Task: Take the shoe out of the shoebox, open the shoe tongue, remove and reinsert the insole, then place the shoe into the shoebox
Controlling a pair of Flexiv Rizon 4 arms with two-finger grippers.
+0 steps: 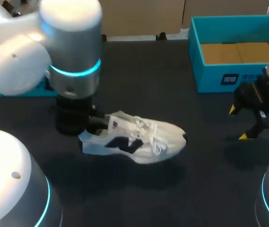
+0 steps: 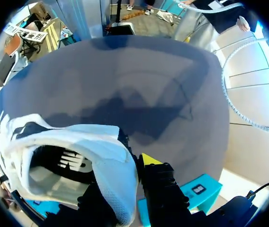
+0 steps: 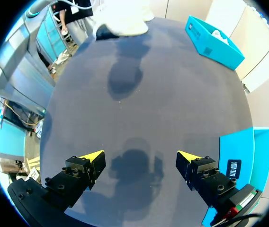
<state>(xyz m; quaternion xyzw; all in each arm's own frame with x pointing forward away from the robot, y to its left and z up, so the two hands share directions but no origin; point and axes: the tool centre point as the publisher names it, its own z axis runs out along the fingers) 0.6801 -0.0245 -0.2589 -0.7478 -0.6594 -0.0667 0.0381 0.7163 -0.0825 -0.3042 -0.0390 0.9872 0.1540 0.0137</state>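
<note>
At shoe (image 1: 134,139) heel, left tool (image 2: 123,185) clamped, one fingertip hidden; right tool (image 3: 139,160) spread near shoebox (image 1: 209,78).

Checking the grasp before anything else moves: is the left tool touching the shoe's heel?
Touching. The left wrist view shows the left tool clamping the heel of the shoe: one yellow tip presses its outside, the other finger sits inside.

Left gripper (image 2: 125,185) pinches the shoe (image 2: 68,142) by its heel; right gripper (image 3: 141,161) hangs spread wide near the table (image 1: 148,71) right edge.
</note>
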